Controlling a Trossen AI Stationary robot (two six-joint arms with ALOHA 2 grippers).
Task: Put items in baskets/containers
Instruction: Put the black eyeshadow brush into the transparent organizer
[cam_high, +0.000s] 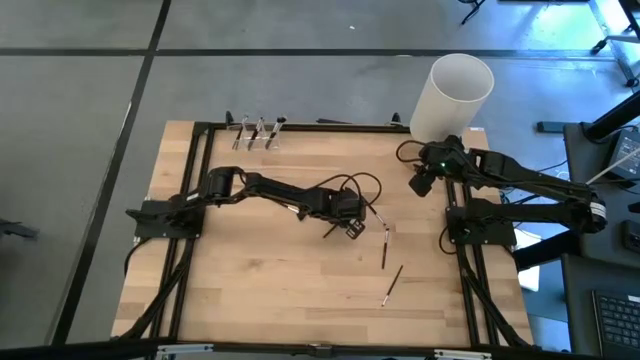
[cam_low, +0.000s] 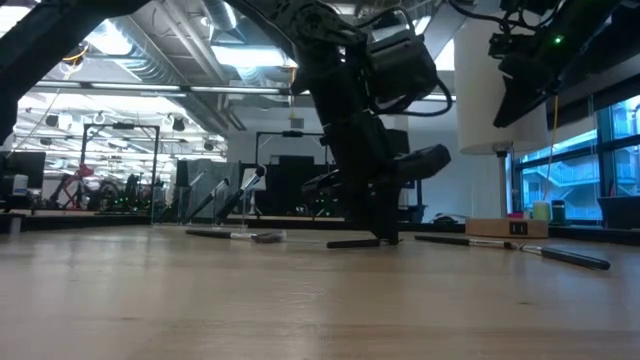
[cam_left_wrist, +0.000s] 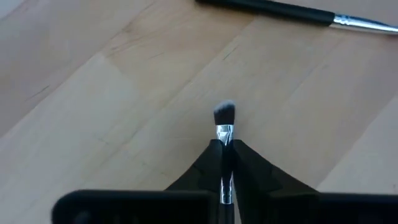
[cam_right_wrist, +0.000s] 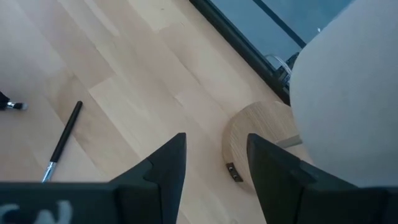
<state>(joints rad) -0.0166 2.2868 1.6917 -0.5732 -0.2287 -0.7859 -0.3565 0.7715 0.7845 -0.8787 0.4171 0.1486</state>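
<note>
My left gripper (cam_high: 357, 229) is down at the middle of the table, shut on a thin makeup brush (cam_left_wrist: 224, 127) with a silver ferrule and dark bristle head. Other brushes lie flat on the wood just beyond it (cam_left_wrist: 292, 11) and toward the near right (cam_high: 385, 251) (cam_high: 392, 285). The clear containers (cam_high: 258, 133) stand at the far edge, left of centre, with a few brushes upright in them. My right gripper (cam_right_wrist: 214, 165) hangs open over the table's far right corner and touches nothing. My left gripper pinches the brush between its two fingers on the silver ferrule (cam_left_wrist: 224, 144). The fingers slant steeply down from the table's left side and lie along the brush. The bristle head (cam_left_wrist: 224, 114) sticks out past the fingertips. In the low view the handle (cam_low: 350, 242) lies low at the table top.
A tall white cylinder (cam_high: 452, 95) stands at the far right corner beside a round wooden disc (cam_right_wrist: 249, 140). A black frame (cam_high: 300, 125) rims the table. Bare wood lies open on the near left.
</note>
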